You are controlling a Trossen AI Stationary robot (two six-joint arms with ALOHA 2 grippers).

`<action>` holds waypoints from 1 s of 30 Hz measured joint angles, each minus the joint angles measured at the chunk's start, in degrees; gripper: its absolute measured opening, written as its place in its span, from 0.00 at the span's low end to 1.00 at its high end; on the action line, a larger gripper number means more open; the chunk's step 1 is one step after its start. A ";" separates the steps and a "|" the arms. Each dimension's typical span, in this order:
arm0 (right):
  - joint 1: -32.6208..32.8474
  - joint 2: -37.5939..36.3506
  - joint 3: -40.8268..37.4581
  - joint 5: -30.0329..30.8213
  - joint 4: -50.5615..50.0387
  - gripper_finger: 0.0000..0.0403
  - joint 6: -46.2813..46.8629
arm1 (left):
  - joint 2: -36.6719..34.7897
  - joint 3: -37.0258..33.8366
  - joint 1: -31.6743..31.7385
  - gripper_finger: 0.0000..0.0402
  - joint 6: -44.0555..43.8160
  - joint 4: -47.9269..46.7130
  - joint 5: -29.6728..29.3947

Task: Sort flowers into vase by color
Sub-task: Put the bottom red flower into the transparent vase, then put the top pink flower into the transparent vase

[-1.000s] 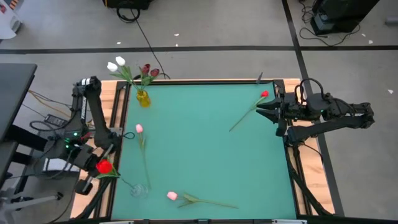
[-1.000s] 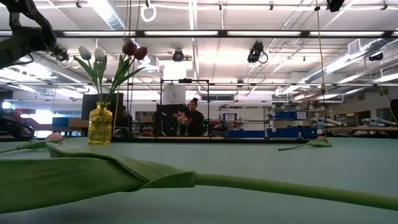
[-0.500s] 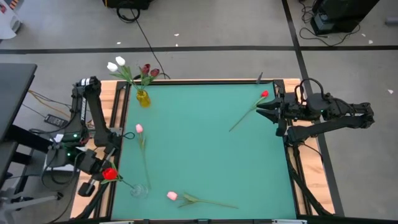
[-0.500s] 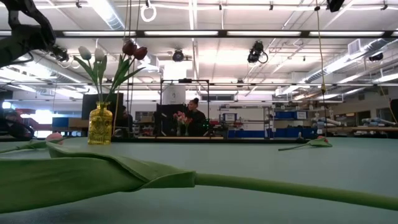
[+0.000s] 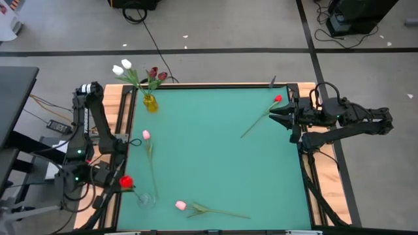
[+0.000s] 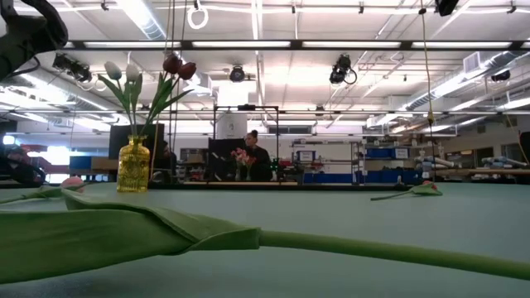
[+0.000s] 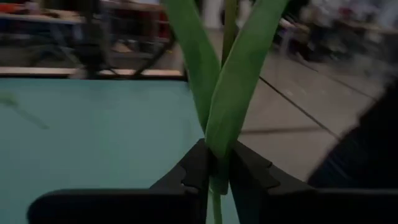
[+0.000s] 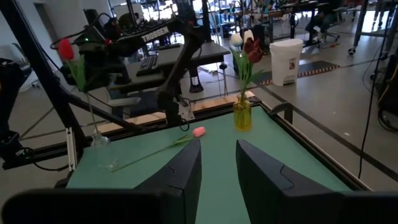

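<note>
Left gripper (image 7: 217, 180) sits at the table's (image 5: 215, 150) near-left corner, fingers pressed against the stem and leaves of a red tulip (image 5: 126, 182); stem runs roughly upright, foot in the clear glass vase (image 5: 146, 200), head leaning out over the table's left edge. Right gripper (image 8: 217, 165) waits just off the right edge, fingers spread, nothing between them. Second red tulip (image 5: 277, 100) lies flat just beside it, long axis diagonal, head toward the far-right corner. Pink tulip (image 5: 145, 135) lies near the left edge, stem pointing at the glass vase. Another pink tulip (image 5: 181, 205) lies along the near edge, stem running right. Yellow vase (image 5: 150, 103) at far-left corner holds white tulips (image 5: 122, 66) and maroon tulips (image 5: 155, 74). Centre of the green mat is open. Stems thin, leaves broad and smooth.
</note>
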 joint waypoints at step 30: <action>-0.01 0.00 0.00 0.01 0.00 0.27 0.00 | -7.14 13.09 1.22 0.49 -20.52 -21.06 -0.63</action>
